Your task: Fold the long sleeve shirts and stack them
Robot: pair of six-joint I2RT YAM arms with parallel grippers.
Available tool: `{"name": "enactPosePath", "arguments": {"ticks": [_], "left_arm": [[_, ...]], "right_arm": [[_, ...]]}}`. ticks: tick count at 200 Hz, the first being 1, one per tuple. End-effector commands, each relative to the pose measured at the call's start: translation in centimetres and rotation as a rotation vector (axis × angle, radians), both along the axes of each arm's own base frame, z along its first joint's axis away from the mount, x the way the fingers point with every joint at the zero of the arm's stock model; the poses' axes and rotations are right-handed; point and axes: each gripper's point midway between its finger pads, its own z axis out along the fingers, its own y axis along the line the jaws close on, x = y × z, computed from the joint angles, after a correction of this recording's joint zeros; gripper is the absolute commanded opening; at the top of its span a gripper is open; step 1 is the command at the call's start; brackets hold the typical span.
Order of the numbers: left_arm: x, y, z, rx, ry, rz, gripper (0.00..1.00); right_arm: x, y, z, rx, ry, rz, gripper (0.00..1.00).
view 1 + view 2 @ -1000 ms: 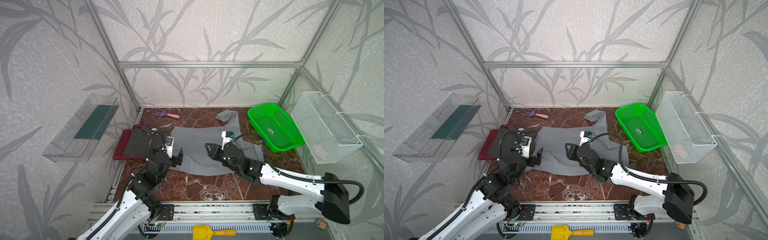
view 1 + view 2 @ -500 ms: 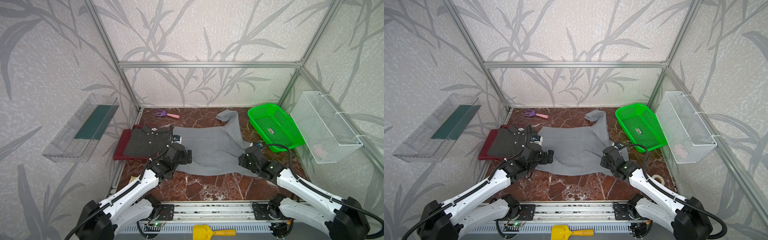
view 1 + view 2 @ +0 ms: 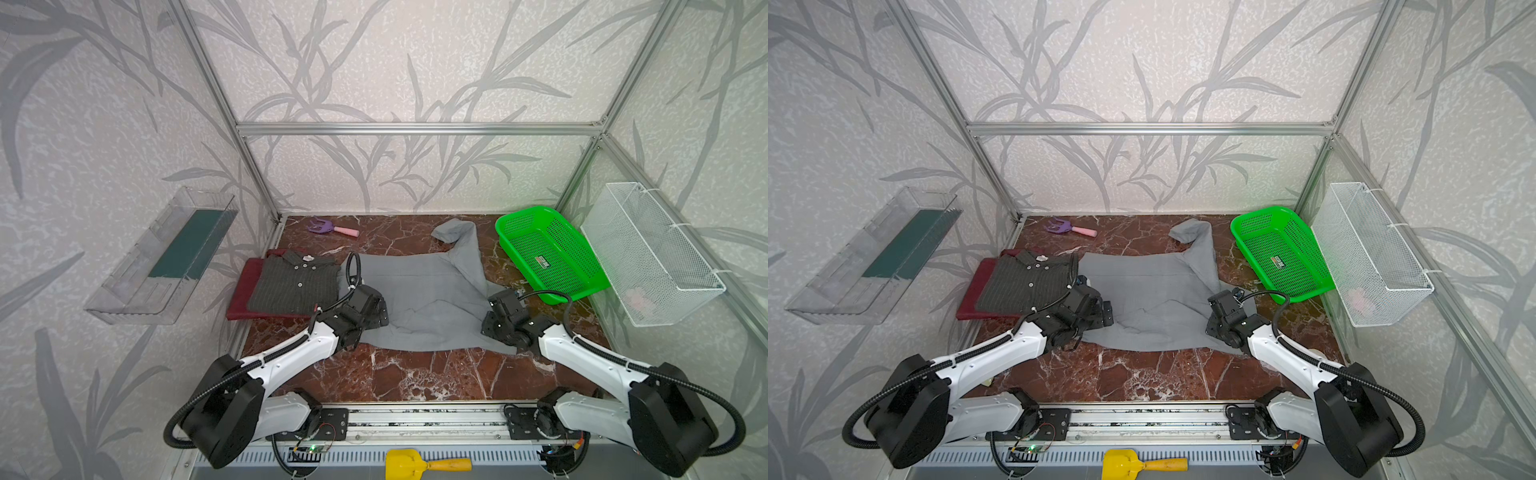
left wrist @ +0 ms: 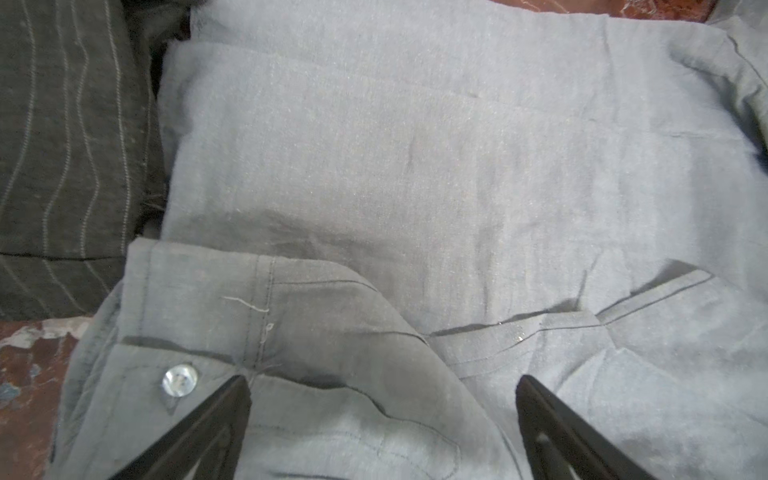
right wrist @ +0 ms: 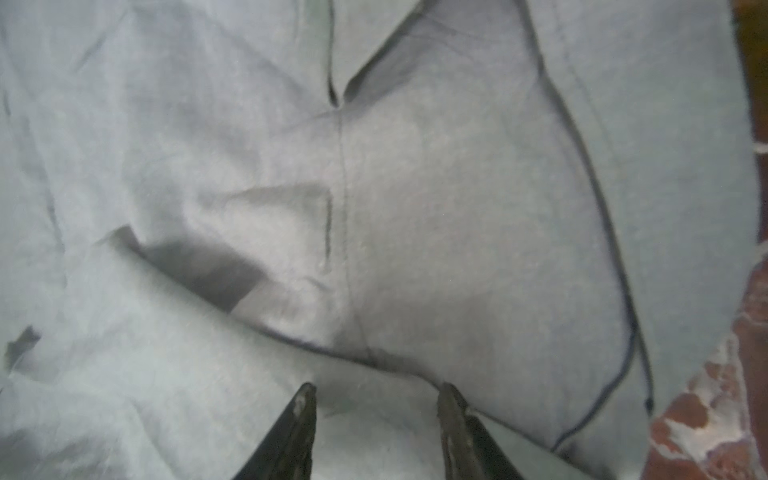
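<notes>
The light grey shirt (image 3: pixel 424 291) (image 3: pixel 1154 286) lies spread across the middle of the marble table, one sleeve (image 3: pixel 461 241) running to the back. At its left, the folded dark pinstriped shirt (image 3: pixel 291 286) (image 3: pixel 1021 286) rests on the folded maroon shirt (image 3: pixel 241 291) (image 3: pixel 969 295). My left gripper (image 3: pixel 380 311) (image 4: pixel 382 380) is open wide, low over the grey shirt's left edge, above a buttoned cuff (image 4: pixel 178 380). My right gripper (image 3: pixel 487 328) (image 5: pixel 376 388) hovers at the shirt's front right part, jaws apart over flat cloth, holding nothing.
A green mesh basket (image 3: pixel 548 253) stands at the back right, close to the right arm. A white wire basket (image 3: pixel 648 253) hangs on the right wall, a clear tray (image 3: pixel 166 257) on the left wall. A purple and pink toy rake (image 3: pixel 332 227) lies at the back.
The right arm was raised over the shirt's middle, the left over its left edge. They have come down and apart, the left still at the shirt's left edge, the right to its right side.
</notes>
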Motion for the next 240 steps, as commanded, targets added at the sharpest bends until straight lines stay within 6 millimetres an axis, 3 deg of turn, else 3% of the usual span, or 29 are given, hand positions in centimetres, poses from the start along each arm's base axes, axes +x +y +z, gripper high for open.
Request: {"name": "enactPosePath", "arguments": {"ticks": [1,43,85,148,172,208,240], "left_arm": [[0.5,0.3,-0.5,-0.039,0.012,0.074,0.99],[0.3,0.7,-1.0,-0.042,0.044,0.117,0.99],[-0.1,0.5,-1.7,-0.056,0.085,0.141,0.99],[-0.5,1.0,-2.6,-0.038,0.122,0.172,0.99],[-0.5,1.2,-2.8,-0.036,0.119,0.188,0.99],[-0.6,1.4,-3.3,-0.028,0.132,0.197,0.99],[-0.8,1.6,-3.6,-0.018,0.146,0.211,0.99]], "right_arm": [[0.4,-0.5,0.8,0.006,0.017,-0.006,0.5],[-1.6,-4.2,3.8,-0.08,0.012,-0.106,0.58],[-4.1,-7.4,2.9,-0.088,0.116,-0.188,0.59],[-3.5,-7.1,1.0,-0.024,0.113,-0.184,0.51],[-4.2,-7.8,-0.2,-0.051,0.159,-0.242,0.51],[-3.6,-7.3,-1.5,-0.028,0.187,-0.257,0.5],[-2.8,-7.3,-2.0,-0.02,0.161,-0.27,0.29]]}}
